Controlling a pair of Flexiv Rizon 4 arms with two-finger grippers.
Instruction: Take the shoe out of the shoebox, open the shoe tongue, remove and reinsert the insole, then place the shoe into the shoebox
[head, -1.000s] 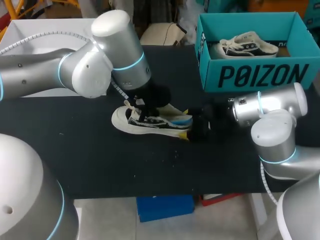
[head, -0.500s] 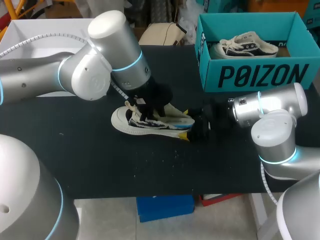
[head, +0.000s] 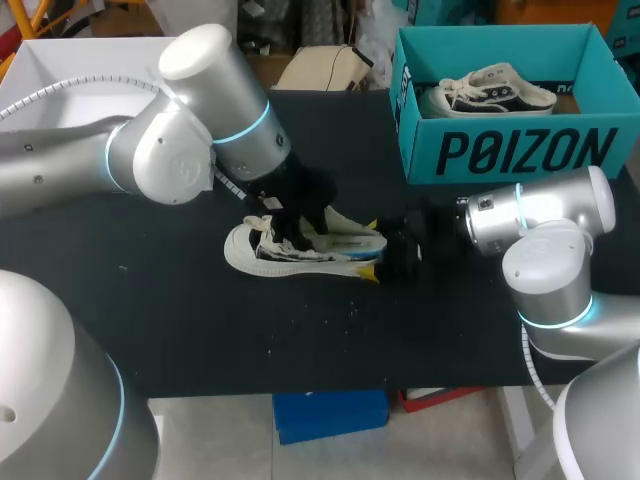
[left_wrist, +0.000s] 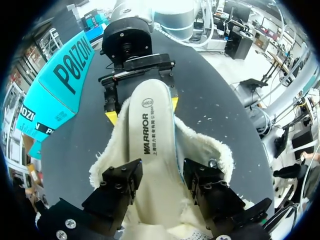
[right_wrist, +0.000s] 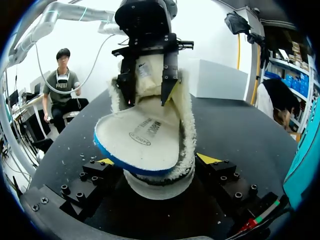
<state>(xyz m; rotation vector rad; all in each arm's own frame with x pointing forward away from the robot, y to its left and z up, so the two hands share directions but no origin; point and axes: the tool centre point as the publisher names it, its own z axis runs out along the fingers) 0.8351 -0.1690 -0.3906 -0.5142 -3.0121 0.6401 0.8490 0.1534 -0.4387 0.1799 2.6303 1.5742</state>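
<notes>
The shoe (head: 245, 250) is lying on the table (head: 150, 330), its heel sitting between the fingers of the right gripper (right_wrist: 156, 160), which is clamping it. The left gripper (left_wrist: 162, 175) is pinching the insole (left_wrist: 150, 135), which is projecting ahead of it over the heel. Judgement: the insole step is in hand; next, sliding it lengthwise while bracing the heel.

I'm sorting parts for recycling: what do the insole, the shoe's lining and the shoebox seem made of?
The insole is likely foam under a smooth matte cloth face: it curves without creasing, blue edge showing. The lining looks like cream fleece, fuzzy pile along the rim. The shoebox is probably cardboard: matte teal print, thin flat walls.
</notes>
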